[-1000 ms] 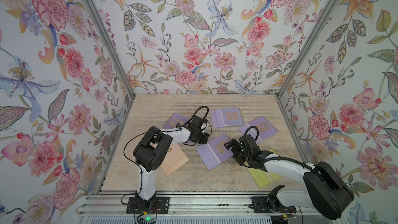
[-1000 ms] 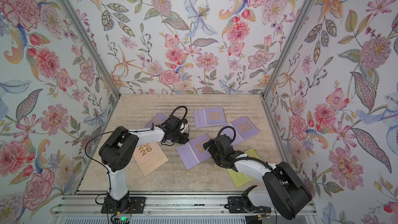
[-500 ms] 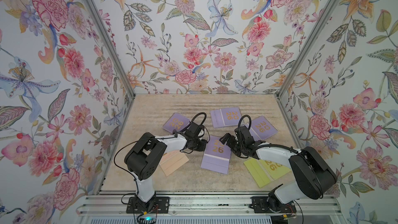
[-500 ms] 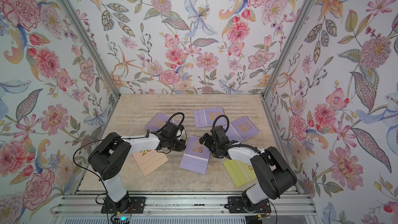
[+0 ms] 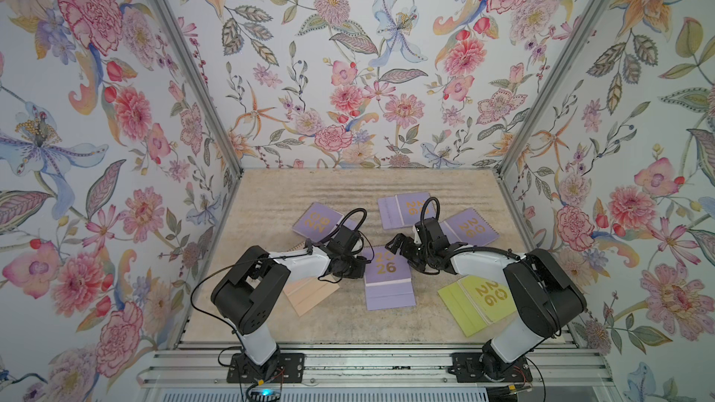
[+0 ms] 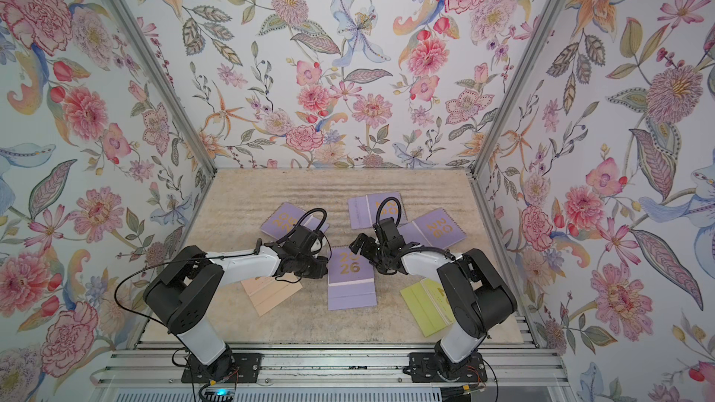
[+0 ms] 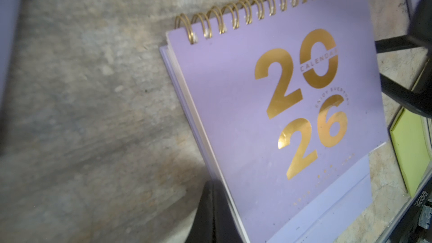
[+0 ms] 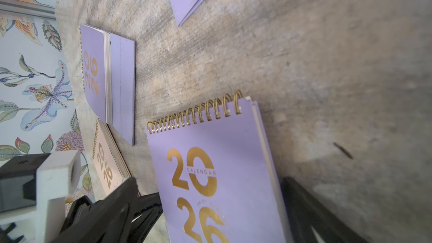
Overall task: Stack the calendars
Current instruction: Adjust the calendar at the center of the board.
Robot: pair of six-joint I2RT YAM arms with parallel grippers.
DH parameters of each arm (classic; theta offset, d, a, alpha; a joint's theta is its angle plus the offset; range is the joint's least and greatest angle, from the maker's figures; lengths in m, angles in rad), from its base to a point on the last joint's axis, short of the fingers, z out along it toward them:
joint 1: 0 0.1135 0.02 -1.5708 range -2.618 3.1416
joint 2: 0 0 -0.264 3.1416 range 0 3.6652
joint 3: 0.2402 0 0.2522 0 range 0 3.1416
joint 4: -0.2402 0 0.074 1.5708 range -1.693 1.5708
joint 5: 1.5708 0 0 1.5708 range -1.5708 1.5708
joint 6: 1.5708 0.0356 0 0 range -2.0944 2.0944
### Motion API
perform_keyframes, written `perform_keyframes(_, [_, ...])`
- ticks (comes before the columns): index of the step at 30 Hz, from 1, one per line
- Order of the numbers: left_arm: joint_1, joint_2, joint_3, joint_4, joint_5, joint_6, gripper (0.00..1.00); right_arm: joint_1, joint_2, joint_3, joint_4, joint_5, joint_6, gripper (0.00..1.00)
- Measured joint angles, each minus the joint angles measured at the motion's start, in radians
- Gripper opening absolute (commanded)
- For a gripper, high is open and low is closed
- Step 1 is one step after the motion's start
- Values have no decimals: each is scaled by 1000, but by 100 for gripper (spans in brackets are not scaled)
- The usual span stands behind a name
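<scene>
1. Left tool is clenched, and its fingertips touch the side edge of the middle lilac calendar, which lies flat on the counter.
2. Right tool is spread wide. In the right wrist view this calendar lies between its jaws.
3. Around it, each lying alone, are the left lilac calendar, the back lilac calendar, the right lilac calendar and the yellow-green calendar. The peach calendar is partly under the left arm.

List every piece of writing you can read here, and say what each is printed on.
"20 26", gold, on the centre lilac calendar.
"CALENDAR", across that cover's first zero.
"ENJOY EVERYDAY", tiny, arched over its 6; barely legible.
"20 26" on the yellow-green calendar.
"20 26" on the peach calendar.
"20 26" on the left lilac calendar, back lilac calendar, right lilac calendar.
Small print low on the centre cover: too blurred.
</scene>
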Motion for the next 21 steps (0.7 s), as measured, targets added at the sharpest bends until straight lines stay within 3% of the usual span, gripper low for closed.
perform_keyframes(11, [-9, -4, 16, -53, -24, -2, 7, -40, -76, -14, -168, 29, -27, 99])
perform_keyframes(21, [2, -4, 83, -140, -44, 2, 7, -160, -385, -154, -322, 105, 5, 99])
